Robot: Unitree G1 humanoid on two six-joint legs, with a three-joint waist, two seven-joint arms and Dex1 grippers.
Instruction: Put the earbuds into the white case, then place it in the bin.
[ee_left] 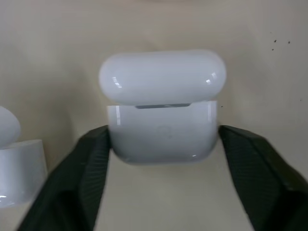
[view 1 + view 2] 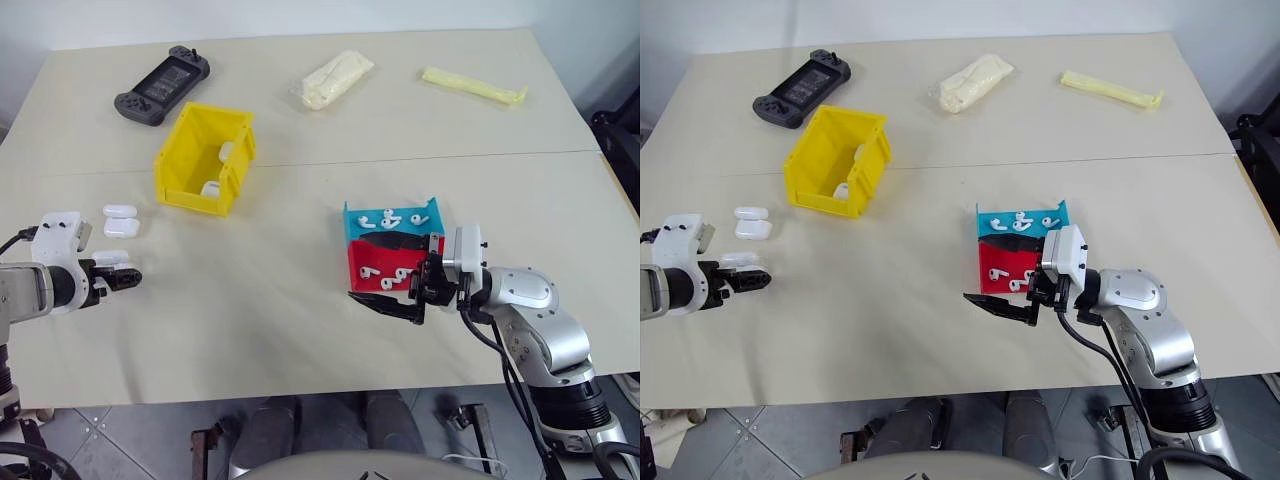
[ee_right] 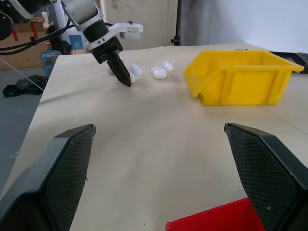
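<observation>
My left gripper [image 2: 126, 276] is shut on a white case [image 1: 163, 130] at the table's left; both black fingers [image 1: 91, 159] press its sides and its lid stands wide open. One more white case lies just beyond it, and another to its left. The yellow bin [image 2: 180, 150] stands farther back with white items inside. Several earbuds [image 2: 390, 218] lie in a small blue tray [image 2: 350, 222], and more earbuds [image 2: 385, 275] in a red tray [image 2: 358, 262] in front of it. My right gripper [image 2: 358, 268] hovers open over the red tray, holding nothing.
A black handheld game console [image 2: 162, 85], a cream plastic bag [image 2: 335, 78] and a yellow packet [image 2: 473, 86] lie along the table's far side. A seam crosses the tabletop behind the trays. Bare table stretches between my two grippers.
</observation>
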